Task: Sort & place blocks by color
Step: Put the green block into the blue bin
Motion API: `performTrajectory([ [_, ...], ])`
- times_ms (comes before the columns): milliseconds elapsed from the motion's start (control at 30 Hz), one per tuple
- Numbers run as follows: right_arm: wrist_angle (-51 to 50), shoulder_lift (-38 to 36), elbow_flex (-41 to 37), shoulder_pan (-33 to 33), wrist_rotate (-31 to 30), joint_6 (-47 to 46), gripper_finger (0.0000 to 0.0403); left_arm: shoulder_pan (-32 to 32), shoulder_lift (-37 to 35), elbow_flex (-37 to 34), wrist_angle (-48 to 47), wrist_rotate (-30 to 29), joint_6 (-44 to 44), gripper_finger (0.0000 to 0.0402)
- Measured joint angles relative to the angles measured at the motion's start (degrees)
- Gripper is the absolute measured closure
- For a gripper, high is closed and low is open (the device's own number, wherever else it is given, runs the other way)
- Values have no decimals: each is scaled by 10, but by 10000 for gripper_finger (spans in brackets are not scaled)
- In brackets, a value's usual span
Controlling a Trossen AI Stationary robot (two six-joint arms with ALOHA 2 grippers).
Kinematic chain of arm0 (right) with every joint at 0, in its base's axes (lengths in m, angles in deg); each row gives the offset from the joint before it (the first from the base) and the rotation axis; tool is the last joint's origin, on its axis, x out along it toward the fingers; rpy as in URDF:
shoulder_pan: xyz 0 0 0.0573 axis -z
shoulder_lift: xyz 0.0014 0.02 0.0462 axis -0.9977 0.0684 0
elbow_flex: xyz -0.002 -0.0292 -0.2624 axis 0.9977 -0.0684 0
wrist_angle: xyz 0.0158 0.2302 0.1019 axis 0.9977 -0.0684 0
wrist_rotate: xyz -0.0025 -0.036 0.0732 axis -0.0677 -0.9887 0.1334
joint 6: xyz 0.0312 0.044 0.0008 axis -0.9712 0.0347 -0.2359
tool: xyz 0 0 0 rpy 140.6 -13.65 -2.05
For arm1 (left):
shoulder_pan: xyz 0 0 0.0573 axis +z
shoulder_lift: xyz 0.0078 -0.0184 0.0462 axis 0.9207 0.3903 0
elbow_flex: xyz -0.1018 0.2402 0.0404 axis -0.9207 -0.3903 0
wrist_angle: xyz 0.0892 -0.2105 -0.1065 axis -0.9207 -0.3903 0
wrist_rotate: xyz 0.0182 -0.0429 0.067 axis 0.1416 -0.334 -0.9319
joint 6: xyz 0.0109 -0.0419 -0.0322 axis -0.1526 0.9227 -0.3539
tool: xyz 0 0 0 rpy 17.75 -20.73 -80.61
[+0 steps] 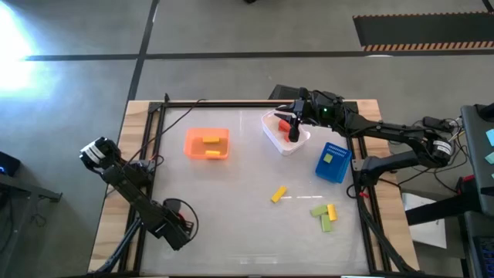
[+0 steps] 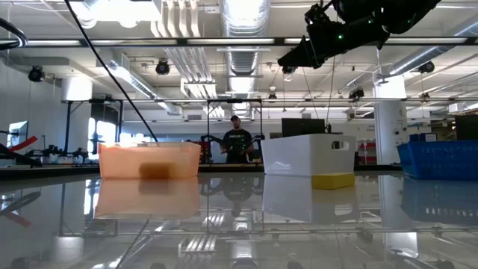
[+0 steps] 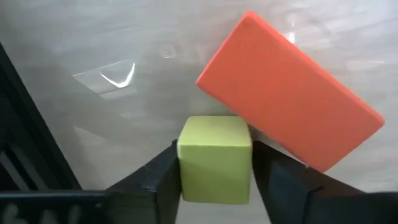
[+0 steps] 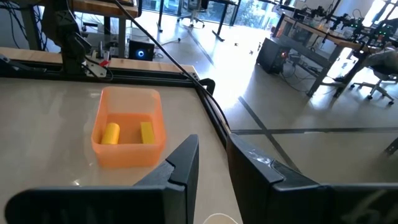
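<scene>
In the left wrist view my left gripper is shut on a light green block, with a red block lying on the table against the green one's corner. From above, the left gripper is near the table's near left corner and hides both blocks. My right gripper hovers over the white bin, which holds red blocks. Its fingers are slightly apart and empty. A yellow block, two green blocks and another yellow one lie on the table's near right part. My left gripper pinches the light green block by two opposite side faces, one finger on each. The block's end face points toward the wrist camera. Whether the block sits on the table or is lifted, I cannot tell. The red block touches its far corner.
The orange bin holds two yellow blocks. The blue bin at the right holds one yellowish block. A dark frame runs along the table's edges. A person stands in the room far behind the table.
</scene>
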Motion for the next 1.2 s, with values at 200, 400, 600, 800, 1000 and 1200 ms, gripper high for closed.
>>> performTrajectory([
  [200, 0, 0, 0, 0, 0, 0, 330, 0, 0, 1, -2, 0, 0, 282],
  [400, 0, 0, 0, 0, 0, 0, 330, 0, -2, 17, -31, 6, -5, 282],
  [600, -1, 0, 0, 0, 0, 0, 330, 2, -13, 89, -150, 0, -19, 282],
  [800, -2, 0, 0, 0, 0, 9, 330, 36, -20, 178, -205, -146, -122, 282],
  [1000, -2, 0, 0, 0, 57, 38, 330, 113, -27, 246, -180, -372, -340, 282],
  [1200, -15, 0, -3, 0, 123, 91, 330, 205, -52, 249, -38, -401, -651, 282],
])
